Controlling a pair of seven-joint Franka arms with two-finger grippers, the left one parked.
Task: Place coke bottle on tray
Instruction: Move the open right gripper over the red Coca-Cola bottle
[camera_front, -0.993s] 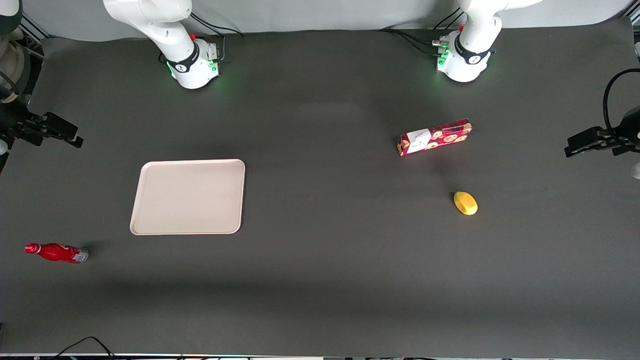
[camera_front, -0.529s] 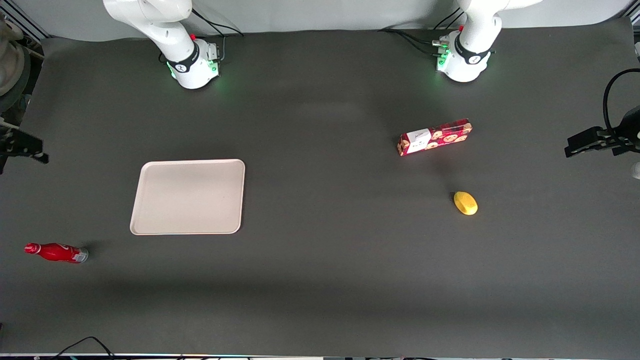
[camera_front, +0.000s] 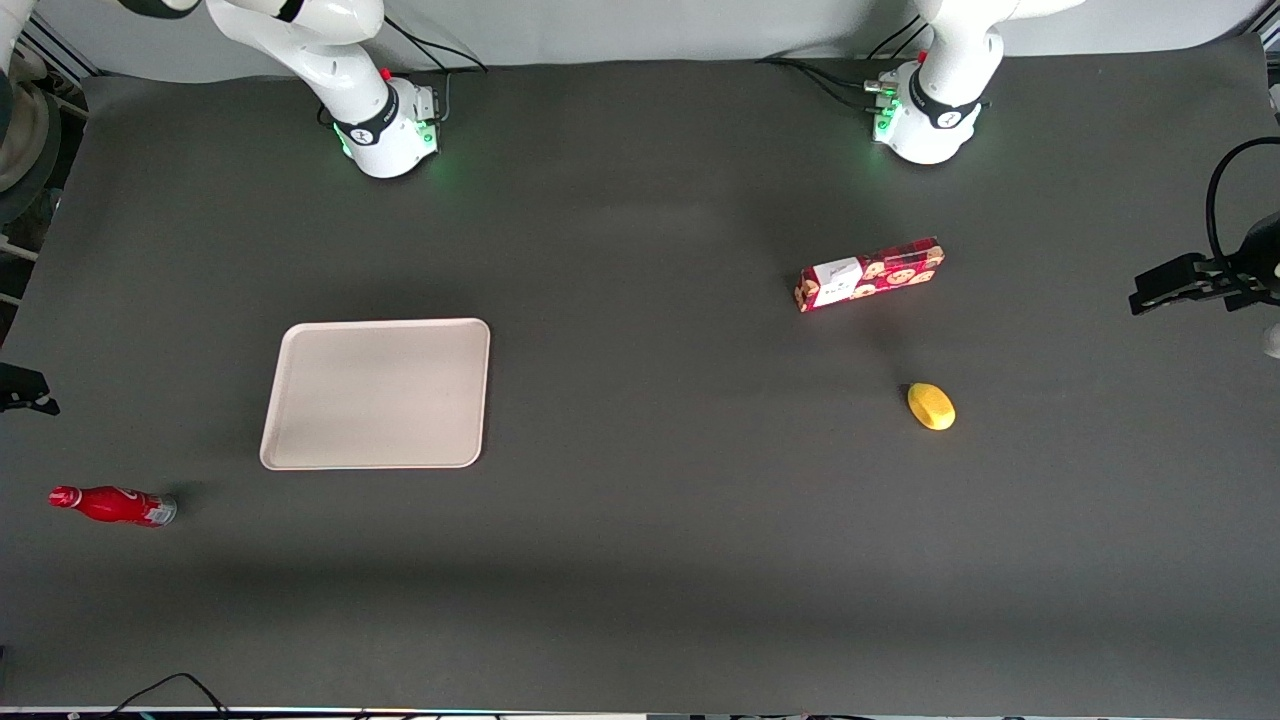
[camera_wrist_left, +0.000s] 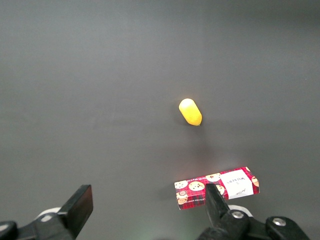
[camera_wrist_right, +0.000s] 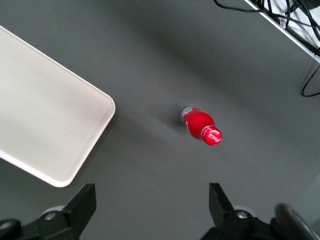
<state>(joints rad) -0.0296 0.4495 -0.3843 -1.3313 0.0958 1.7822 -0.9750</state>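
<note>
The pincer (camera_wrist_right: 150, 210), fingers spread wide and empty, hung above the bottle (camera_wrist_right: 201, 125), its body mostly cut off; the tray (camera_wrist_right: 45, 130) lay nearby, partly cropped.

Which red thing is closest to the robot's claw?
The coke bottle. It is near the open gripper, beside the tray. The red cookie box lies toward the parked arm's end.

Three views, two overlaps

Front camera looks steeply down over the table (camera_front: 640, 520); each wrist camera looks down, sharing part with it.
</note>
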